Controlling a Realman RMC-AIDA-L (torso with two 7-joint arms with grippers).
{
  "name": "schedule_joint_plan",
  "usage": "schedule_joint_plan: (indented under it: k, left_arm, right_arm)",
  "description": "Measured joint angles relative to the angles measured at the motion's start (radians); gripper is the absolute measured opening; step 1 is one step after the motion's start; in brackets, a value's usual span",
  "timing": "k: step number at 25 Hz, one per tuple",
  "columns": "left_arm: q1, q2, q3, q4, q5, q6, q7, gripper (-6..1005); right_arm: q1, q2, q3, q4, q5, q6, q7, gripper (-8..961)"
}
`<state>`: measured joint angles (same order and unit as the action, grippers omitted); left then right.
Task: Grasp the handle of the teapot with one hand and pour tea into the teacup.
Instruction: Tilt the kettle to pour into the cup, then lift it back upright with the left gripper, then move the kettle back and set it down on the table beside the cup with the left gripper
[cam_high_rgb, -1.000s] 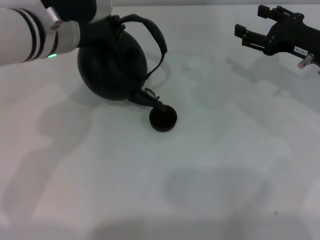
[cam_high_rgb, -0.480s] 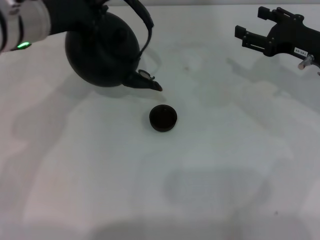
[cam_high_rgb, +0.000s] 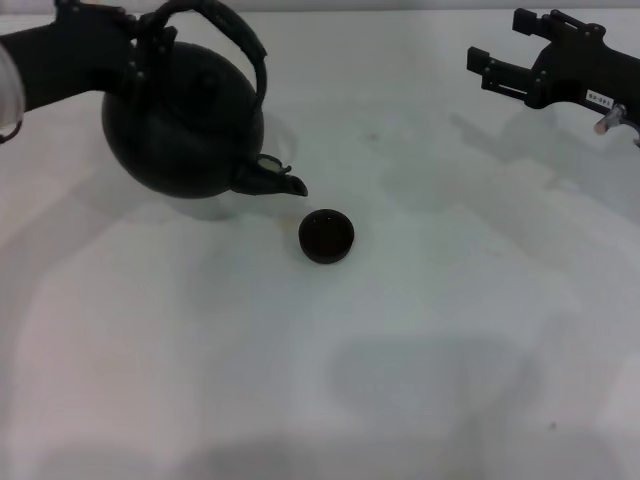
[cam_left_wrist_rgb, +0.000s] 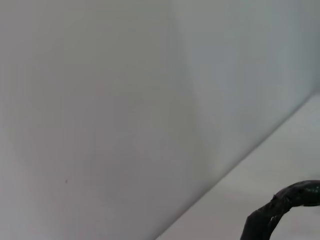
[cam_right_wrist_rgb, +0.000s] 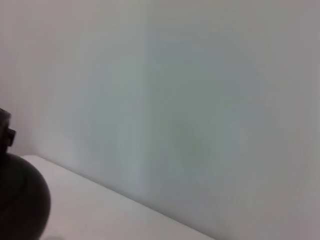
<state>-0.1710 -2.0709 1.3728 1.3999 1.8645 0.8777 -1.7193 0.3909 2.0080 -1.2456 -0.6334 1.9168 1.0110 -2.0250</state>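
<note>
- My left gripper (cam_high_rgb: 140, 40) is at the far left of the white table (cam_high_rgb: 420, 330), pinched on the handle (cam_high_rgb: 235, 35) of the teapot (cam_high_rgb: 185, 125), near where the hoop meets the pot on its far-left side.
- I hold the teapot off the table, with its shadow lying beneath it; it is close to upright, and its short spout (cam_high_rgb: 275, 180) points toward the right and slightly downward.
- The teacup (cam_high_rgb: 326, 236) stands upright on the table, just beside the spout tip, below and to the right of it in the head view, not touching it.
- In my left wrist view only a piece of the wrapped handle (cam_left_wrist_rgb: 280, 210) shows against the table edge and wall.
- My right gripper (cam_high_rgb: 500, 62) hangs at the far right, well apart from pot and cup, its 2 fingers spread with nothing between them.
- My right wrist view catches the round side of the teapot (cam_right_wrist_rgb: 20, 200) at the frame's edge.
</note>
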Motion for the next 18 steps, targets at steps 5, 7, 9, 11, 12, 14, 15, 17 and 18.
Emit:
schedule_joint_plan:
  k: [5, 7, 9, 11, 12, 14, 15, 17, 18]
  left_arm:
    - [0.014, 0.0, -0.175, -0.154, -0.253, 0.161, 0.218, 125]
    - [0.014, 0.0, -0.237, -0.212, -0.308, 0.215, 0.28, 125]
    - [0.015, -0.001, -0.293, -0.274, -0.348, 0.259, 0.342, 125]
    - [0.017, -0.002, -0.328, -0.333, -0.379, 0.291, 0.406, 125]
    - [0.018, -0.002, -0.334, -0.347, -0.385, 0.297, 0.423, 125]
    - [0.021, -0.001, -0.355, -0.399, -0.412, 0.322, 0.483, 125]
    - [0.022, -0.001, -0.37, -0.441, -0.433, 0.342, 0.533, 125]
    - [0.023, -0.002, -0.386, -0.484, -0.458, 0.364, 0.593, 126]
    - [0.023, -0.002, -0.393, -0.508, -0.474, 0.373, 0.624, 126]
  right_arm:
    - [0.0, -0.002, -0.001, 0.002, -0.002, 0.001, 0.004, 844]
    - [0.0, -0.003, -0.003, 0.002, -0.002, 0.003, 0.011, 844]
    - [0.0, -0.005, -0.005, 0.002, -0.002, 0.005, 0.016, 844]
    - [0.0, -0.005, -0.007, 0.002, -0.004, 0.005, 0.02, 844]
    - [0.0, -0.005, -0.008, 0.002, -0.008, 0.006, 0.023, 844]
    - [0.0, -0.005, -0.009, 0.002, -0.015, 0.006, 0.027, 844]
    - [-0.001, -0.005, -0.009, 0.002, -0.017, 0.007, 0.027, 844]
    - [-0.004, -0.005, -0.009, 0.002, -0.018, 0.008, 0.028, 844]
    - [-0.004, -0.005, -0.009, 0.002, -0.018, 0.009, 0.028, 844]
